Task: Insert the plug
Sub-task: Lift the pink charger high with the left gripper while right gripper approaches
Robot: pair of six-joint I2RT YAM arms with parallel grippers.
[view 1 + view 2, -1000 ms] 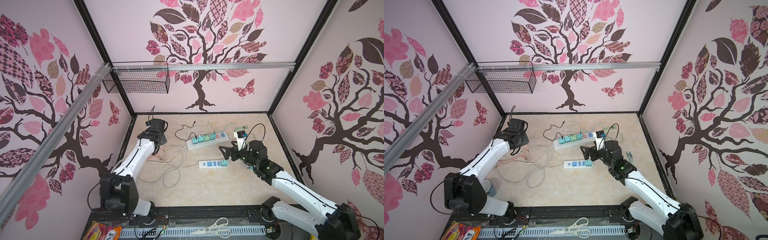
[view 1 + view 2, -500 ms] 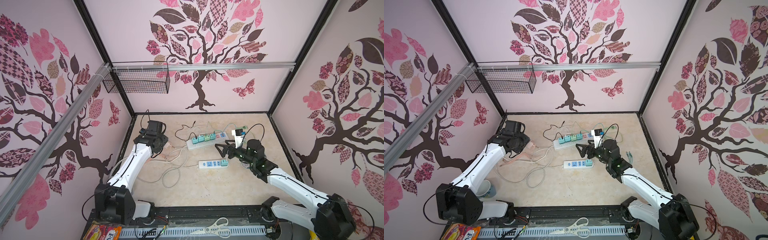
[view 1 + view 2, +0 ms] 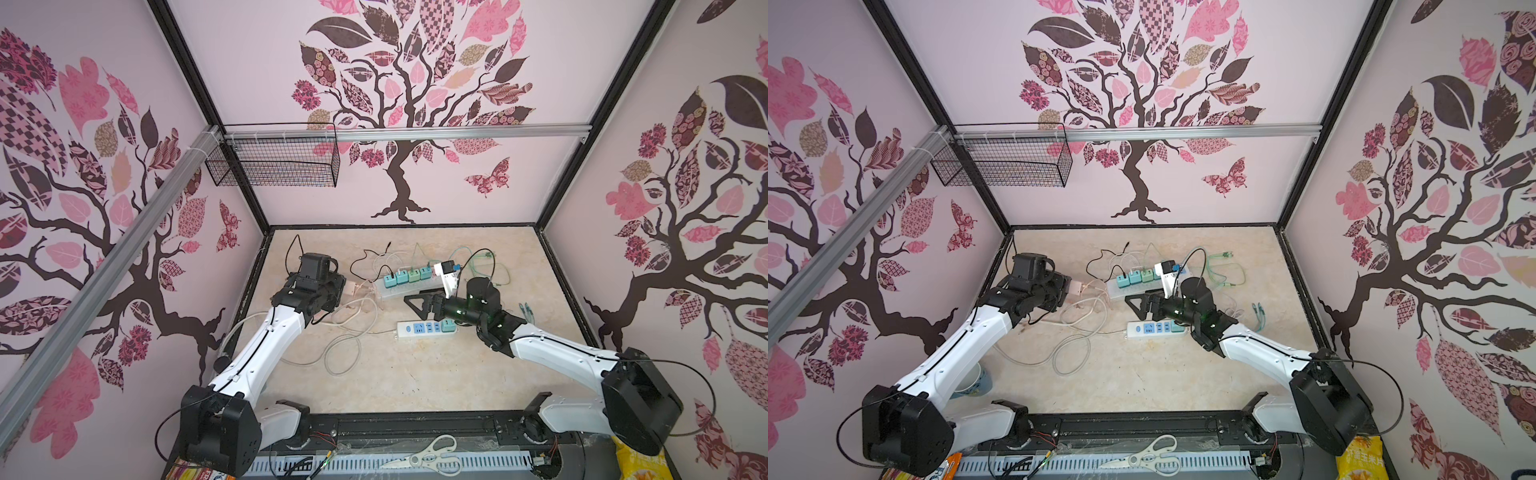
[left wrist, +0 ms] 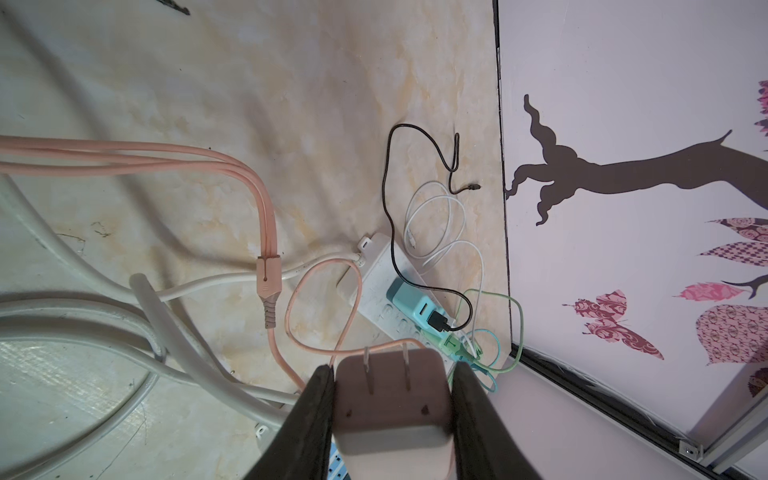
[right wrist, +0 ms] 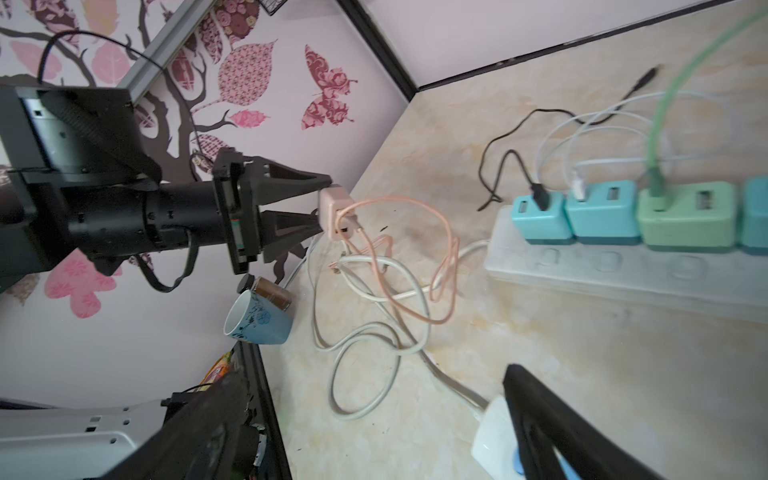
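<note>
You have two matching arms. The left arm (image 3: pixel 266 345) and right arm (image 3: pixel 557 345) wear glossy white shells on their long links, with boxy matte black housings at the joints (image 3: pixel 216 432). A thin black cable (image 3: pixel 249 357) runs along each white shell under small clips, and a loose black loop (image 3: pixel 702 390) trails off the right shoulder. Your left gripper (image 4: pixel 392 395) and right gripper (image 3: pixel 417 305) have black, wedge-shaped fingers (image 4: pixel 307 415) with open triangular ribs. Green lights (image 3: pixel 471 296) glow on the right wrist.

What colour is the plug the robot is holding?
The plug is pale pink; the right wrist view shows it best.
</note>
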